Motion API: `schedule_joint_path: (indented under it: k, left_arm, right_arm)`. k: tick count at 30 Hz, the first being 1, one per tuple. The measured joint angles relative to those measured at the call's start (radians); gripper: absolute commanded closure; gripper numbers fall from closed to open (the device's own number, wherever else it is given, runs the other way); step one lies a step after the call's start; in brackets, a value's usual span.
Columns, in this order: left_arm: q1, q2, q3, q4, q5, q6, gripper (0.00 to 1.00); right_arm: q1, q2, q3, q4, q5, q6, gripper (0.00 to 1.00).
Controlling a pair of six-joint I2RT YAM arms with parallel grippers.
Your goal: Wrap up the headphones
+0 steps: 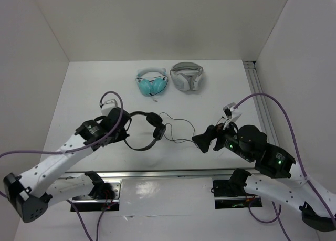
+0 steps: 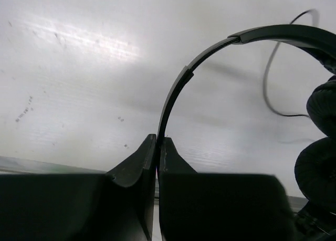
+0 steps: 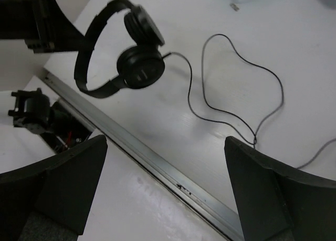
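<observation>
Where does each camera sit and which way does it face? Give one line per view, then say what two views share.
Top external: above and behind the arms, looking down on the table; both arms show, with the left gripper and right gripper.
Left wrist: on the left wrist, looking along its shut fingers at the pinched headband.
Right wrist: on the right wrist, looking down between its open fingers at the cable.
Shared: all three show the headphones.
</observation>
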Motion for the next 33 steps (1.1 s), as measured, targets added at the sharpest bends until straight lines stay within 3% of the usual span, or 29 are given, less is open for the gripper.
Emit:
schedule_joint_path:
  k: [9,17,21,29,33]
  left_arm:
    - [0.0,-0.109,0.409,-0.311,-0.104,0.098,1.0]
    - [0.0,-0.071,0.71,-0.453,-0.122,0.178,1.0]
    - [0.0,-0.065,0.774,-0.476,-0.099,0.203,1.0]
    - [0.0,-0.077,0.792,-0.496,-0.058,0.221,1.0]
    - [0.0,-0.092,0.792,-0.497,-0.033,0.222,1.0]
  right_arm:
    - [0.0,0.005,-0.154,0.338,-0.091,-0.058,0.0]
    - [-0.002,0.313,-0.227,0.695,-0.211,-0.123,0.0]
    - [-0.002,0.414,-0.284,0.781,-0.209,-0.157,0.0]
    - [-0.002,0.445,-0.37,0.919,-0.063,-0.194,0.0]
    - [-0.002,0.482,-0.398,0.994,-0.047,-0.199,0.06]
